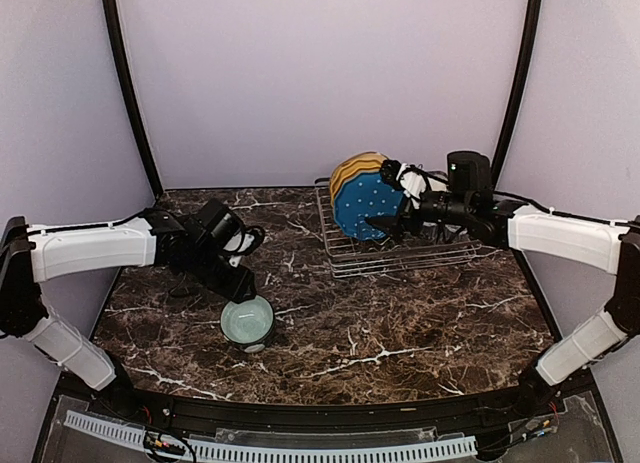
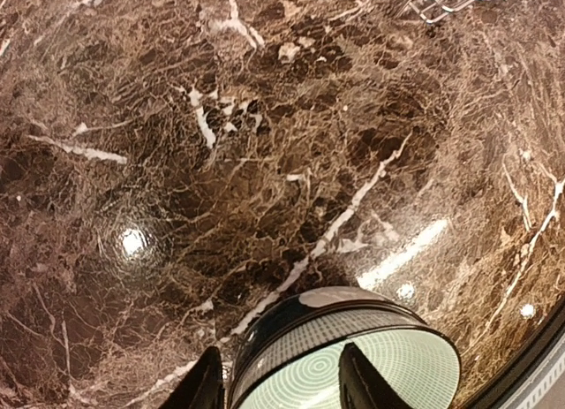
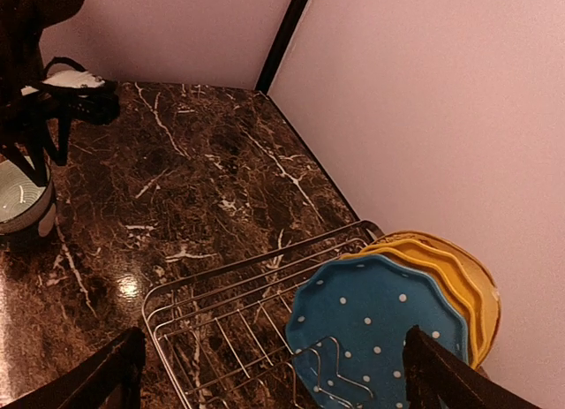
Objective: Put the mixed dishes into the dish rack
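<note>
The green bowl point(image 1: 247, 321) is sitting upright on the marble table point(image 1: 420, 323), nearest the front. The left gripper point(image 2: 281, 365) is reaching down over it, fingers point(image 2: 207, 384) apart, one outside the rim and one inside. Farther back on the right, the wire rack point(image 1: 440, 251) is holding a blue dotted plate point(image 1: 365, 208) on edge, a yellow plate point(image 1: 352, 167) standing just behind it. The right gripper point(image 3: 272, 356) is hovering there, spread wide, gripping nothing
</note>
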`<state>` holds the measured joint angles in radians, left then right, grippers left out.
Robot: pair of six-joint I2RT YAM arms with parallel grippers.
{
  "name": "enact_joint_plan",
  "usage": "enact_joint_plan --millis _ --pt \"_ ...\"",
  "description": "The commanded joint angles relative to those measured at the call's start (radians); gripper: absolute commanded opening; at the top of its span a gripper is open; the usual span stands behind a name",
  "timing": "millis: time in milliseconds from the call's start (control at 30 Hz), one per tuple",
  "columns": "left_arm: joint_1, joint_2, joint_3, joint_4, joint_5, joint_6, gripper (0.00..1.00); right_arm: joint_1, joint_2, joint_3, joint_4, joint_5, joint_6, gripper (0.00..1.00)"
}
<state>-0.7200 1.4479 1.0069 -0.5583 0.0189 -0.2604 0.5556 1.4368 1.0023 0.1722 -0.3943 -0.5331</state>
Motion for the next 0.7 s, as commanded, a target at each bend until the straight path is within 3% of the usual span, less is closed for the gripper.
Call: enact_joint_plan --millis 0,667 --pt "0.003 0.030 -0.018 -0.055 -0.006 0.038 0.42 0.020 -0.033 0.016 -0.092 -0.103 0.143 0.99" --pt "0.002 -0.039 -0.065 -0.021 0.049 0.107 0.07 0.035 0.009 0.011 -0.150 -0.137 0.274 0.98"
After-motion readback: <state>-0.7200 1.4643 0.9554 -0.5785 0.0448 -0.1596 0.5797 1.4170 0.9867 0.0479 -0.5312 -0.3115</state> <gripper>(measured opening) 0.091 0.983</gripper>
